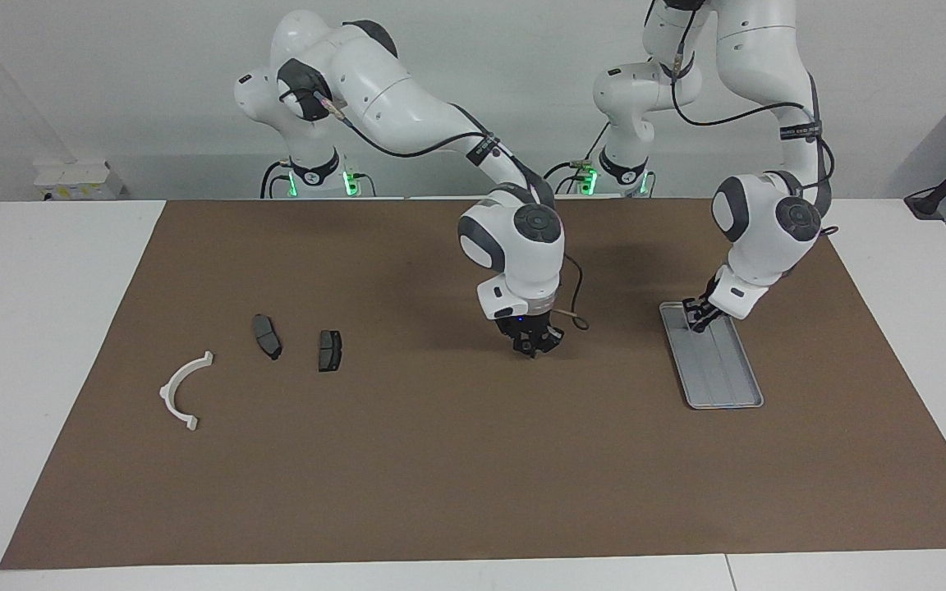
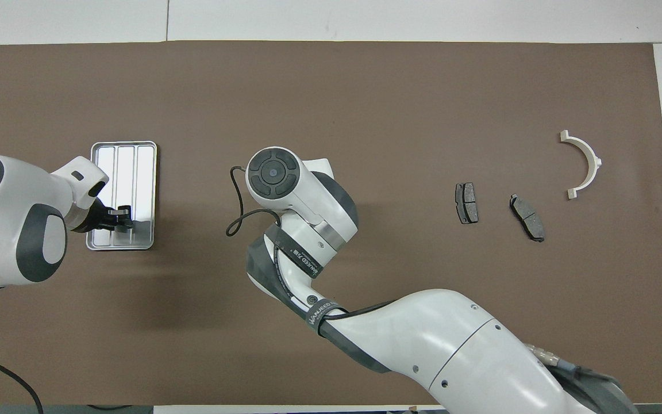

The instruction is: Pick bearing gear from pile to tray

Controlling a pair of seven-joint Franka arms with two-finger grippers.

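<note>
While I cannot tell whether the right gripper's jaws are open or closed, nor whether they carry anything, I read them as low over bare brown mat at mid-worktop, well apart from every loose part. My left gripper has its tips down at the end of the tray nearer the robots; its jaws are partly open, possibly around a small pale piece that shows between them from overhead, though I cannot name it. Outward from there, the tray floor looks otherwise bare. Toward the right arm's end of the worktop lies the pile: two dark brake-pad plates side by side and a white arc bracket near them. I see no bearing gear lying among them, so I judge a delivery to be at or near its finish, unconfirmed.
</note>
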